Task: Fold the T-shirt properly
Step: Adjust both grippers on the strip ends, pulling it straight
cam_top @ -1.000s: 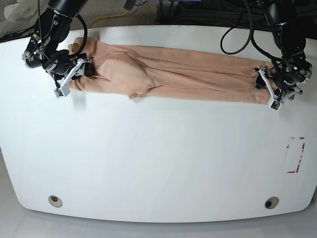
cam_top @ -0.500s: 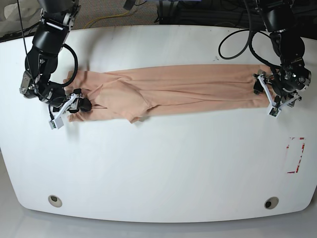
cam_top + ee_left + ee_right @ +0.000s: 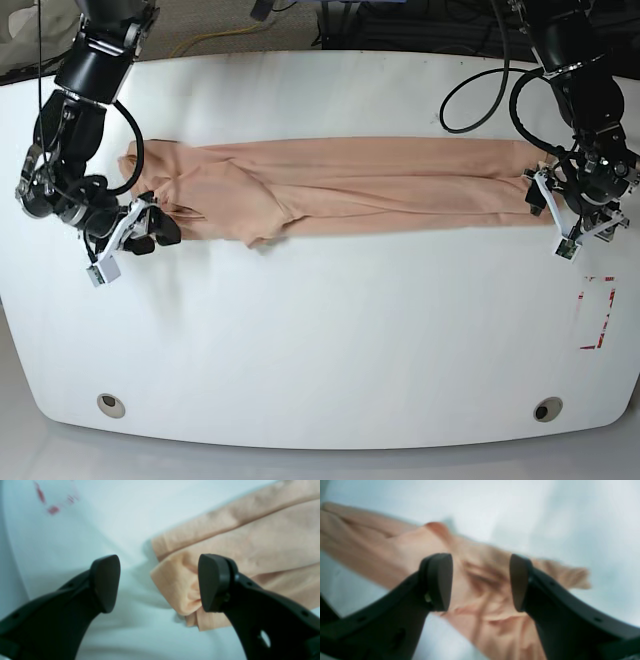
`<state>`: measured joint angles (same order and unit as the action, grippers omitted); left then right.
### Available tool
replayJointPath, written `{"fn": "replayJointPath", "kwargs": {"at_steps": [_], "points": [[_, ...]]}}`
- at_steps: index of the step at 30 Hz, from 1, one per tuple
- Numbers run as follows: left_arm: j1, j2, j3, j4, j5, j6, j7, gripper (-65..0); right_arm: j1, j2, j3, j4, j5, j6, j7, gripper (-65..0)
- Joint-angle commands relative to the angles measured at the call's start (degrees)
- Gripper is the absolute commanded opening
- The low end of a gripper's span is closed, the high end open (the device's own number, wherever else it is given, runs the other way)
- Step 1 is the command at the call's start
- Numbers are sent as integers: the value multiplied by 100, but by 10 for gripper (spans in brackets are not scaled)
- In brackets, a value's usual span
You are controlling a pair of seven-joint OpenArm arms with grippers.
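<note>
Since a moment ago my claws slid outward and the T-shirt [image 3: 340, 186] dropped flat on the counter [image 3: 320, 340]. Both my left claw [image 3: 160, 582] and my right claw [image 3: 480, 582] stand apart, holding nothing. I judge the lengthwise fold done; the short folds remain.

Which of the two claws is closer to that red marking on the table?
The left gripper. It hovers open at the T-shirt end just above the red marking, while the right gripper sits open at the far opposite end.

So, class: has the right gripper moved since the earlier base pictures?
Yes. The right gripper has slid toward the table's near edge, nearer the round hole.
</note>
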<state>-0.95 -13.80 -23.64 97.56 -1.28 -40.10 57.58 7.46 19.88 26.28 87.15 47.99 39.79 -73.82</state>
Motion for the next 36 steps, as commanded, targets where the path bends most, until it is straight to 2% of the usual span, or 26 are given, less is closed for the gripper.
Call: {"fn": "replayJointPath", "kwargs": {"at_steps": [1, 7, 10, 16, 19, 22, 27, 31, 36], "points": [[12, 40, -5, 77, -17, 10, -22, -203, -197, -93, -22, 493, 533, 21, -86, -300], [20, 145, 3, -318, 0, 10, -31, -203, -575, -515, -259, 511, 498, 21, -68, -300], [20, 145, 3, -486, 0, 10, -233, -204, -654, -656, -558, 520, 111, 21, 28, -300], [29, 119, -49, -749, -8, 10, -374, -204, -874, -700, -901, 476, -1313, 21, 758, -300], [29, 119, -208, -661, -17, 10, -374, -204, -927, -638, -1077, 63, -1814, 21, 1118, -300], [29, 154, -454, -565, -17, 10, -365, -204, -927, -603, -1068, -324, -2043, 21, 1312, -300], [12, 163, -559, -503, -17, 10, -365, -204, -953, -471, -1068, -25, -1647, 21, 1224, -300], [12, 163, -568, -494, -17, 10, -365, -204, -927, -427, -980, 608, -1137, 21, 705, -300], [82, 163, -735, -266, -184, 10, -356, -204, -742, -489, -857, 1302, -847, 21, 389, -300]]}}
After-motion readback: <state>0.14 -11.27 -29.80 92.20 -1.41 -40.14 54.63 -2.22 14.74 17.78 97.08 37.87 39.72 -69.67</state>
